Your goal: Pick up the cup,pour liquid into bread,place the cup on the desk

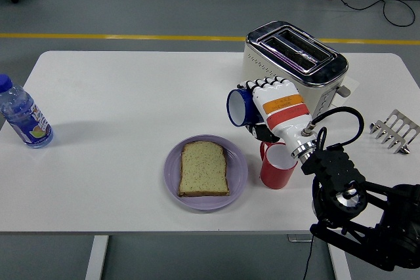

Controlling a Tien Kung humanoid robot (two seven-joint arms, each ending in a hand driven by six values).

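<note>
At frame centre-right, the blue cup [240, 107] is grasped sideways by the right hand [270, 100]; judged rigid, light, smooth, best gripped around its body.

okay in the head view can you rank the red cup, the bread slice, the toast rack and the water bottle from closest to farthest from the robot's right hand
From the right hand, which holds the blue cup:
1. Red cup, just below the hand.
2. Bread slice, lower left, on the purple plate.
3. Toast rack, far right edge.
4. Water bottle, far left edge.
</note>
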